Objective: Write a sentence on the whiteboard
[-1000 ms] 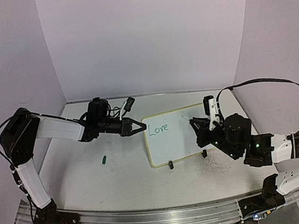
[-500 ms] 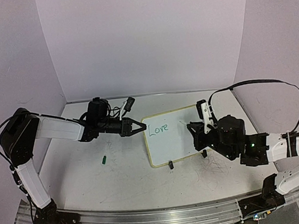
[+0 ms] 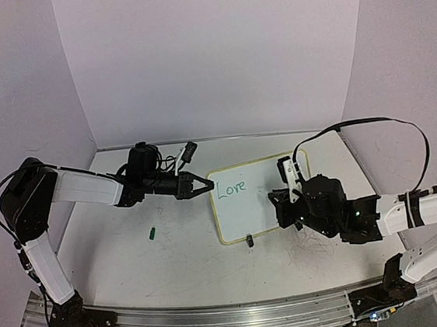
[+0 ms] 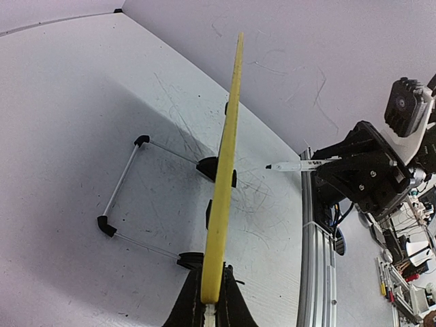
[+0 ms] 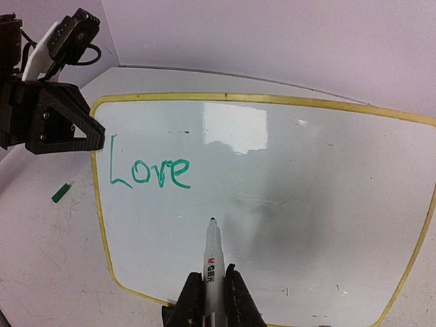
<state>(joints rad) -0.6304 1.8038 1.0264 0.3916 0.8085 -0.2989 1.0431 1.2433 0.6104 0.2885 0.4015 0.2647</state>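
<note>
The whiteboard [image 3: 255, 199] stands tilted on two black clip feet, mid-table, with "Love" [image 3: 230, 187] written on it in green. My left gripper [image 3: 205, 184] is shut on its left edge; the left wrist view shows the yellow frame [image 4: 228, 136] edge-on between the jaws [image 4: 211, 303]. My right gripper [image 3: 283, 202] is shut on a white marker [image 5: 212, 255], uncapped, tip pointing at the whiteboard [image 5: 306, 177] below and right of "Love" [image 5: 150, 170]. Seen from the left wrist, the marker [image 4: 300, 165] ends a short gap from the board face.
A green marker cap [image 3: 153, 233] lies on the table left of the board, also seen as the cap [image 5: 60, 193] from the right wrist. A wire stand [image 4: 122, 197] props the board from behind. The aluminium rail [image 3: 235, 318] runs along the near edge.
My right arm has moved down and a little left with the marker, still in front of the board's right half. The left arm and the board have not moved.
</note>
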